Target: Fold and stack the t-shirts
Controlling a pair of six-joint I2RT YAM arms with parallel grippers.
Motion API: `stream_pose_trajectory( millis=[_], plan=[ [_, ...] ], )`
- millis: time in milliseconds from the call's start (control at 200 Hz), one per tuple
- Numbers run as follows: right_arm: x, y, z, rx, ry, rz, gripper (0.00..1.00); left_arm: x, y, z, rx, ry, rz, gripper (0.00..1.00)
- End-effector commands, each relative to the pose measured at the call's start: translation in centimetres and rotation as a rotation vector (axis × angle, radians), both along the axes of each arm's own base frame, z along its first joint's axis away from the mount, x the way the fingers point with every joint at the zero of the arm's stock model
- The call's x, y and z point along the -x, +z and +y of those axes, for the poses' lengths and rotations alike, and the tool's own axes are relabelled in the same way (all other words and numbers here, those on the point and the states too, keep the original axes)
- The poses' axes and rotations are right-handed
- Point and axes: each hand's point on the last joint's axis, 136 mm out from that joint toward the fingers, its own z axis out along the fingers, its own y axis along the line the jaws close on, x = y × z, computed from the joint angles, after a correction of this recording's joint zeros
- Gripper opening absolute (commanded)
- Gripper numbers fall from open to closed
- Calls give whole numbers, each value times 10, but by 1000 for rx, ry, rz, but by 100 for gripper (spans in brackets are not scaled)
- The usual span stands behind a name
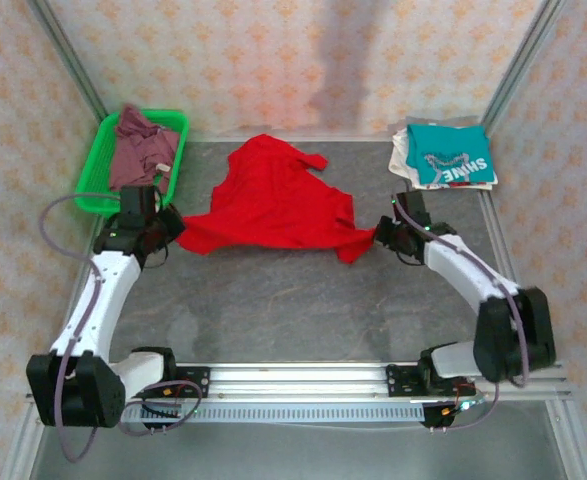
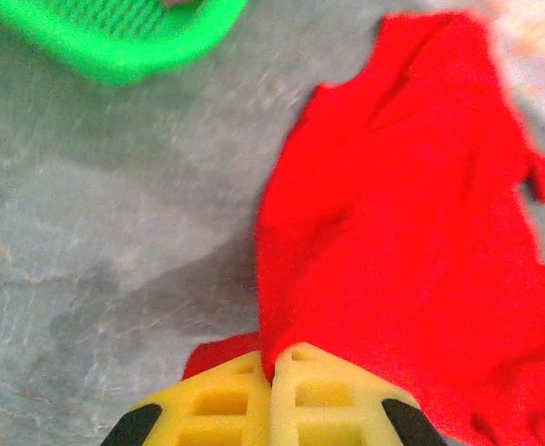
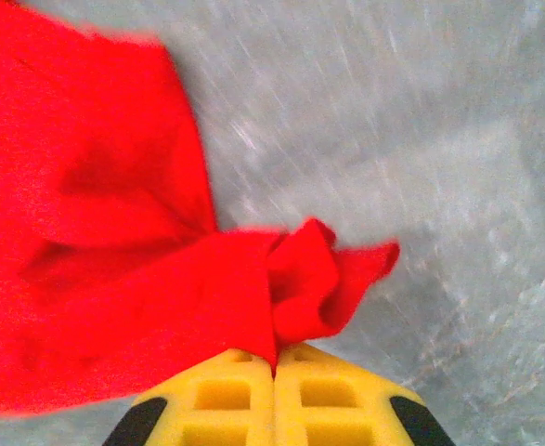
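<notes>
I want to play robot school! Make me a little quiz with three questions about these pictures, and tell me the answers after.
1. True or false: the left gripper and the right gripper are both pinching the red t-shirt.
2. Where is the mauve t-shirt? A) in the green basket B) spread flat mid-table C) in the right gripper
3. Fill in: the word printed on the teal t-shirt is ____.

Key: 1 true. 2 A. 3 SHINE.
</notes>
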Motion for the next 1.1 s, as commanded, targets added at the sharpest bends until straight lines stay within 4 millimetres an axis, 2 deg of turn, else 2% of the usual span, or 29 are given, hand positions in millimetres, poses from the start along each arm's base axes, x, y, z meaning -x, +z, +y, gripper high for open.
stream_pose_trajectory(
  millis=[0, 75, 220, 430, 515, 701, 811, 901, 961, 1001, 1096],
  plan=[
    [0, 72, -14, 55, 1, -163, 0, 7, 70, -3, -9, -31, -133, 0],
    [9, 117, -19, 62, 3, -259, 0, 14, 110, -2, -41, -45, -209, 0],
    [26, 182, -24, 68, 14, -385, 0, 30, 186, 0, -83, -41, -368, 0],
    [61, 276, -35, 64, 4, -583, 0, 70, 294, 2, -149, -29, -618, 0],
    [80, 308, -35, 36, 20, -655, 0, 90, 330, -2, -163, -40, -710, 0],
    [121, 360, -42, -8, 20, -775, 0, 135, 395, -8, -225, -68, -860, 0],
    [135, 376, -46, -18, 8, -812, 0, 154, 427, -9, -252, -69, -940, 0],
    [136, 385, -49, -21, -13, -825, 0, 152, 445, -6, -264, -50, -974, 0],
    [125, 382, -55, 4, -54, -793, 0, 138, 451, -2, -282, -33, -966, 0],
    [113, 376, -56, 26, -67, -759, 0, 122, 450, 2, -289, -20, -942, 0],
    [71, 352, -52, 67, -93, -655, 0, 65, 433, 7, -287, -25, -859, 0]
  ],
)
